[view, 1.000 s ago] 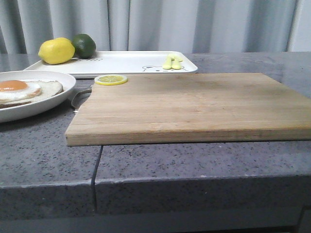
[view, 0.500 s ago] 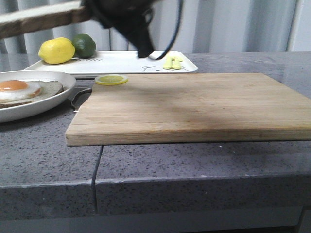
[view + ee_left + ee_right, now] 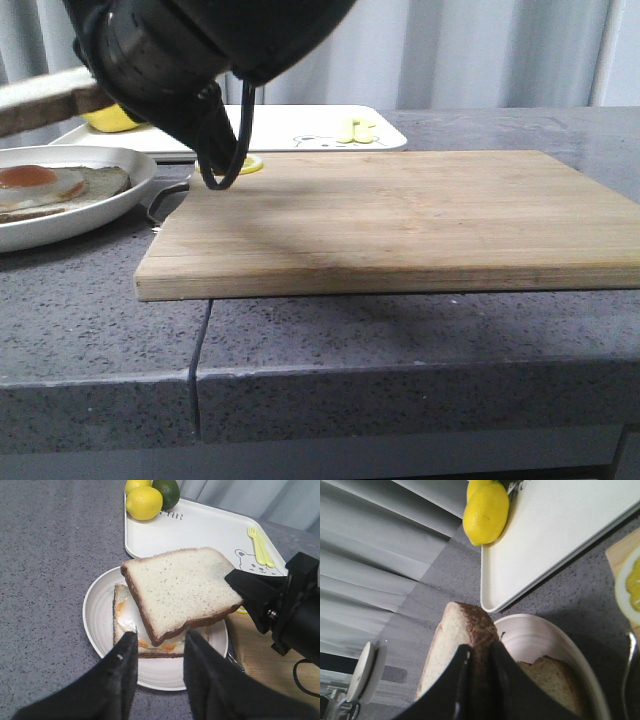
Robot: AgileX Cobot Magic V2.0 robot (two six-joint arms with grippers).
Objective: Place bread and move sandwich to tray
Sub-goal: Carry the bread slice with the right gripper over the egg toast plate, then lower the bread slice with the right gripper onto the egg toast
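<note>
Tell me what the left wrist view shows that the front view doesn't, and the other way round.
Only the left wrist view shows the bread whole, hanging above the sandwich, the right gripper shut on its edge, plus a lime and the open left gripper. Only the front view shows most of the cutting board and the counter's front edge. Both show the dish, the tray and the lemon.

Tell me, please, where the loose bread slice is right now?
The bread is held by the right gripper above the egg-topped sandwich, at the table's left.
</note>
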